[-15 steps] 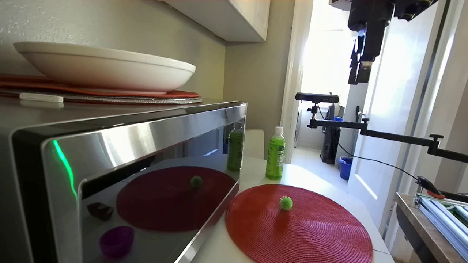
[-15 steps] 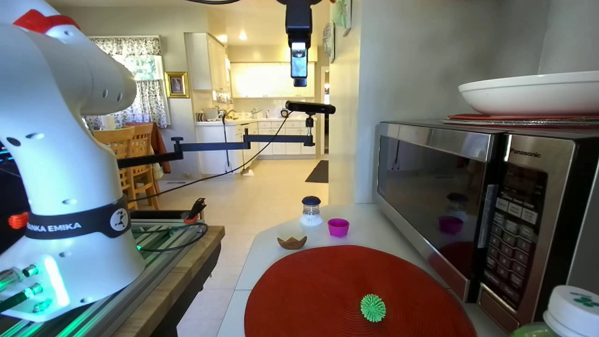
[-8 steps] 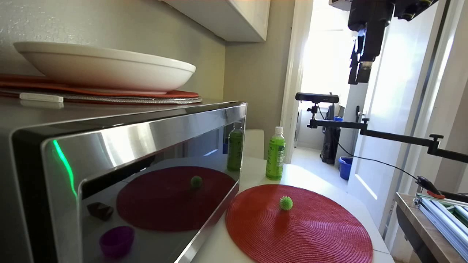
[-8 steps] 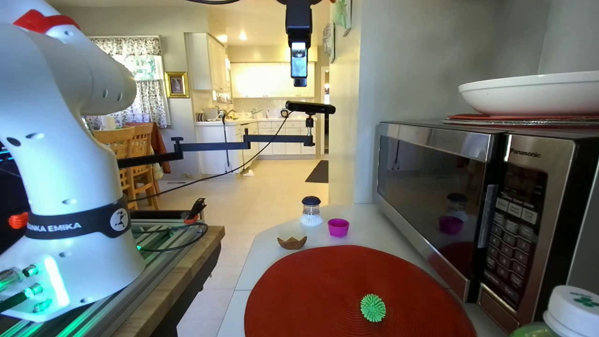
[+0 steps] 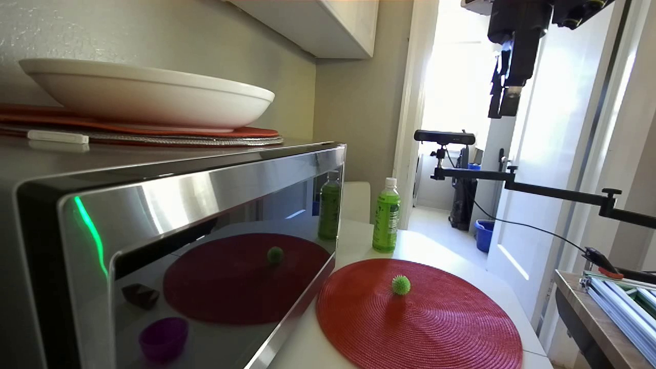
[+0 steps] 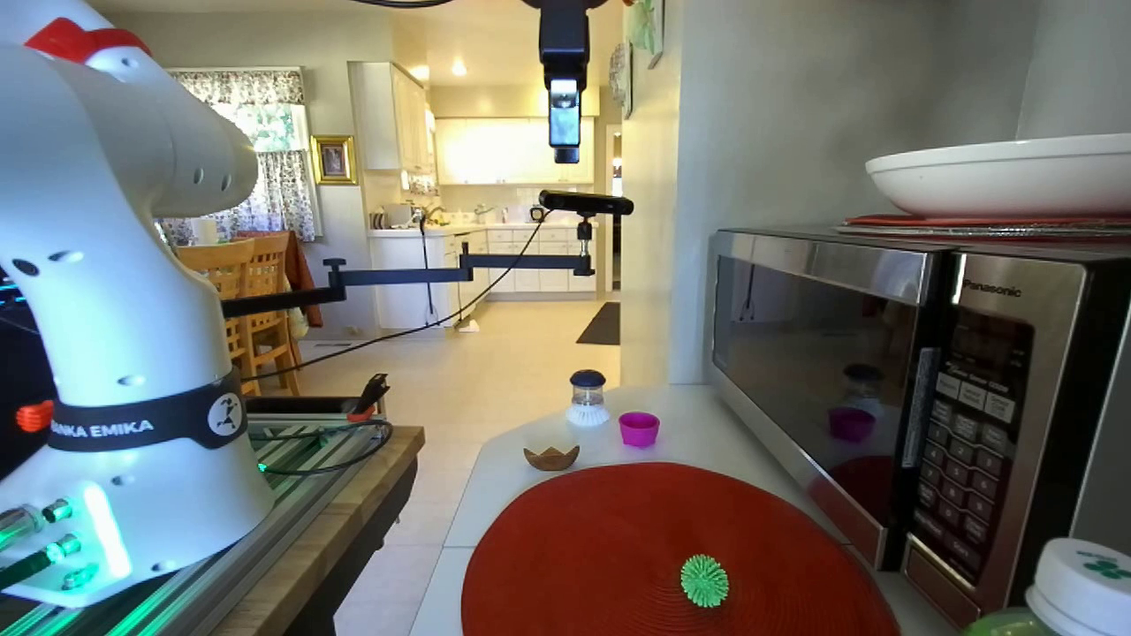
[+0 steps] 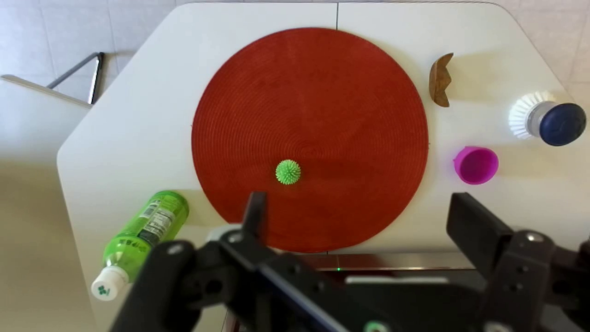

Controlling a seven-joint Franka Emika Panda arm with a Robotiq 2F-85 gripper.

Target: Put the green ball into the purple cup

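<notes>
Green ball (image 7: 288, 172): spiky; probably light and rather soft, so pinch gently across its middle.
Gripper (image 7: 358, 203): released, 2 jaws wide apart, holding nothing.

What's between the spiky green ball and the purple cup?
In the wrist view, going from the green ball to the purple cup, you cross part of the red mat, then a strip of white table.
</notes>
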